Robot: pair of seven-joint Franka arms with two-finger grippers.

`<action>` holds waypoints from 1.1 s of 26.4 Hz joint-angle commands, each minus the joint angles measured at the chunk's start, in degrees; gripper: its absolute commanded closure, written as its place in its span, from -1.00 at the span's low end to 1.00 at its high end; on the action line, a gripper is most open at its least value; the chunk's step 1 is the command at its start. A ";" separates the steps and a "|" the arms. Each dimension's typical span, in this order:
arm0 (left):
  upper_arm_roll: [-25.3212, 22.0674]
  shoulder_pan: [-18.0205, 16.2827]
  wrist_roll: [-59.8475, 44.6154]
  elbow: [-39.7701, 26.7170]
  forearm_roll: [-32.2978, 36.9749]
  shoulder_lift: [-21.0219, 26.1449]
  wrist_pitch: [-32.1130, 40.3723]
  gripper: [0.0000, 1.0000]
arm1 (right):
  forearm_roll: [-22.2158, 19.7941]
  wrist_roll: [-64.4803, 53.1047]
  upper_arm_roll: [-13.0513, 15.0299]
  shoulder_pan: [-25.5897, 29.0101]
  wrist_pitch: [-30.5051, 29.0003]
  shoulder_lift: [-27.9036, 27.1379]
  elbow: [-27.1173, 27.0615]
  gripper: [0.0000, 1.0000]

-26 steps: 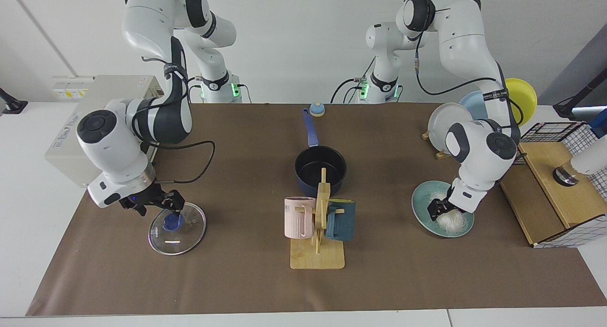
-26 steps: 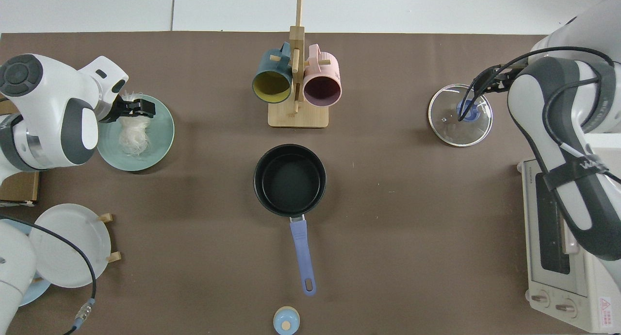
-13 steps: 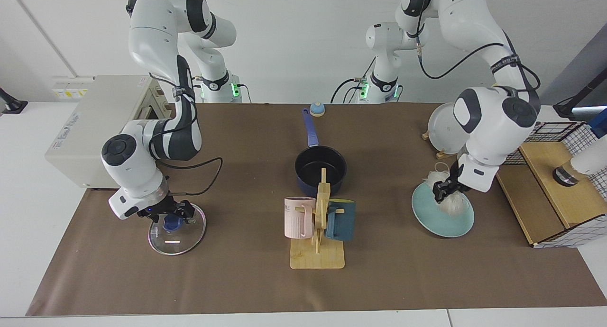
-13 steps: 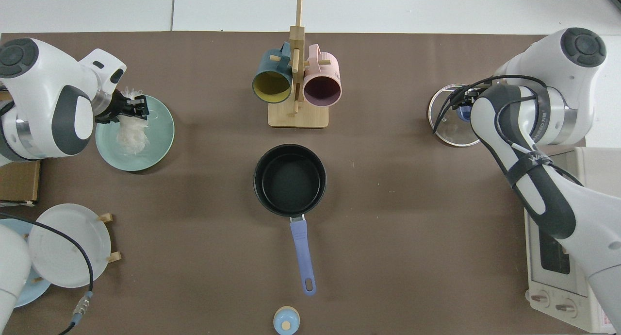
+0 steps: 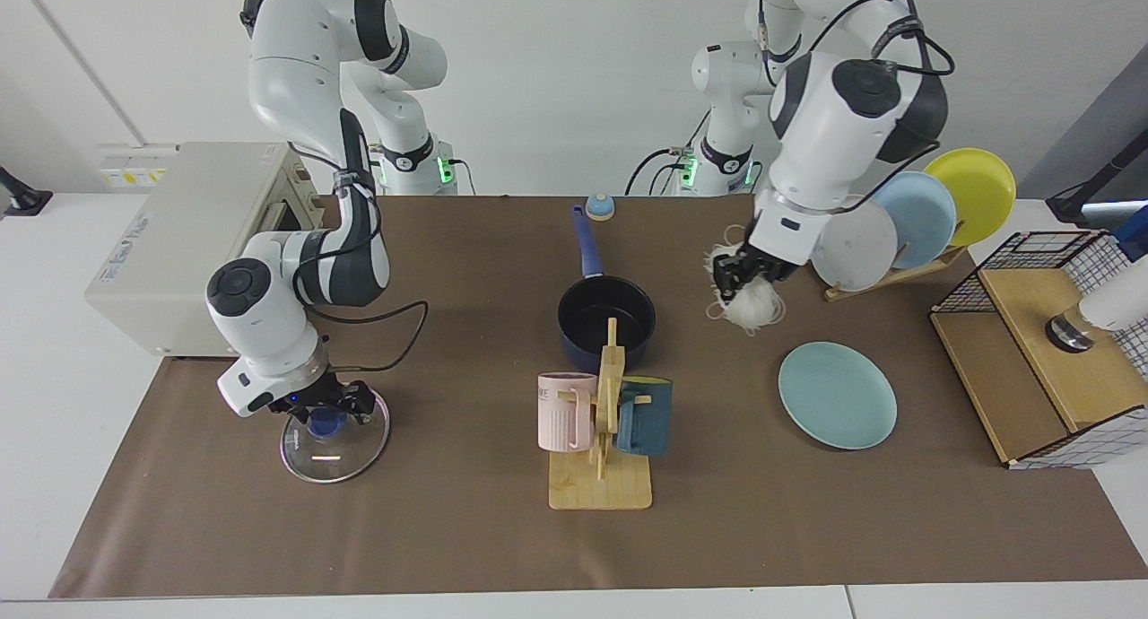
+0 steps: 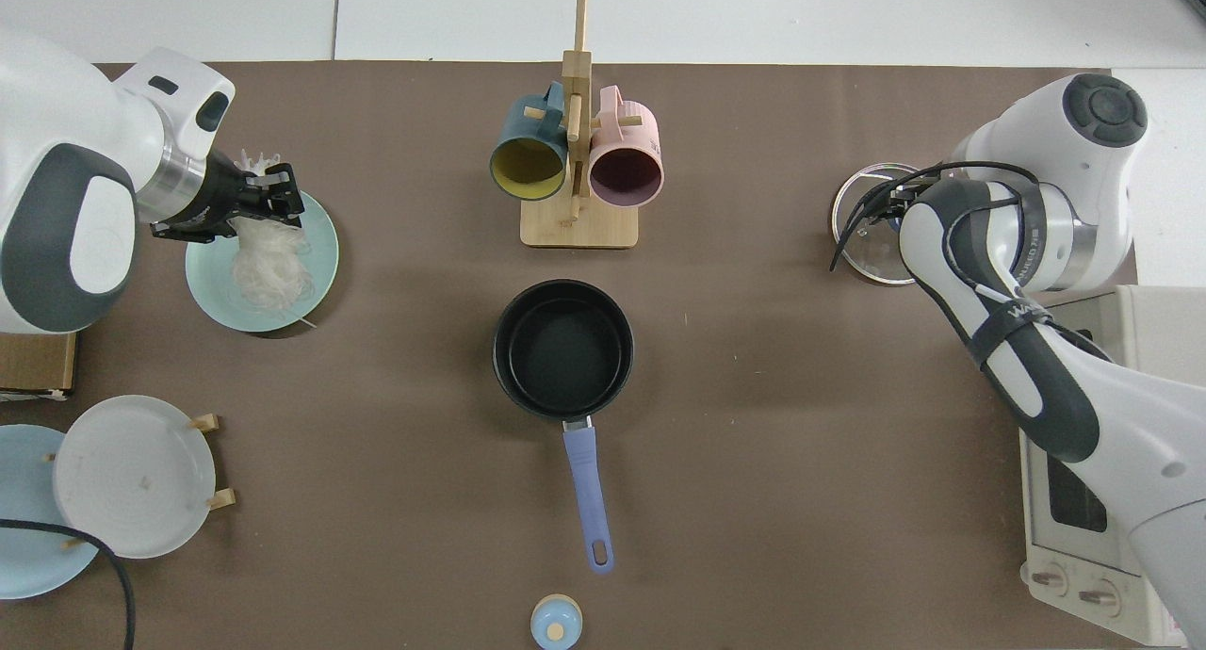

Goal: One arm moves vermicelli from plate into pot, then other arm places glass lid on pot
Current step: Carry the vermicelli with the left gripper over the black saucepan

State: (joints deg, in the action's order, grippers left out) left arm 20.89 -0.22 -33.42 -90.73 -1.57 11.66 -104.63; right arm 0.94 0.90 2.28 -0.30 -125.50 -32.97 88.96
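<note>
Vermicelli (image 5: 749, 307): we find it lifted off the plate (image 5: 838, 395) since a second ago, clenched in our left gripper (image 5: 737, 276), airborne between plate and pot (image 5: 606, 319). Right gripper (image 5: 325, 410) stays over the glass lid (image 5: 334, 440) near the desk's front corner; it is open, holding nothing yet.

Navy pot (image 5: 606, 321), teal plate (image 5: 838, 395), white vermicelli (image 5: 752, 308).

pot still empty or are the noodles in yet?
Empty. The pot shows only its bare black interior; the vermicelli hangs from the left gripper, lifted off the plate.
</note>
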 commanded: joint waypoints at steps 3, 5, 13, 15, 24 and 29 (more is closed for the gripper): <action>5.73 -0.31 -4.99 -9.72 -1.33 -3.84 -11.11 1.00 | -0.50 1.03 -0.26 0.57 -5.02 0.36 2.97 -1.00; 6.87 -0.22 -5.08 -10.34 -2.73 -3.58 -13.04 1.00 | -0.50 1.12 -0.26 0.39 -4.93 0.36 2.71 -1.00; 10.75 0.75 -4.99 -15.52 -2.92 -0.85 -19.29 1.00 | 0.29 1.29 -0.26 0.21 -4.67 0.36 2.36 0.51; 11.36 0.75 -4.81 -16.49 -2.92 -0.50 -20.17 1.00 | 0.38 1.29 -0.26 0.30 -4.67 0.36 2.27 0.74; 12.24 1.36 -5.69 -20.71 -0.81 2.76 -29.49 1.00 | 0.38 1.12 -0.26 -0.05 -0.19 1.76 -0.36 1.00; 12.15 1.71 -5.78 -20.89 0.68 4.86 -30.97 1.00 | 0.47 1.03 -0.52 -0.05 3.50 4.14 -0.89 1.00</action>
State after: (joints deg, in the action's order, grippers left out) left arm 33.27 0.96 -38.44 -110.95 -2.71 15.30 -132.93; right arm 1.04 0.91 2.18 -0.43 -125.89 -31.90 88.50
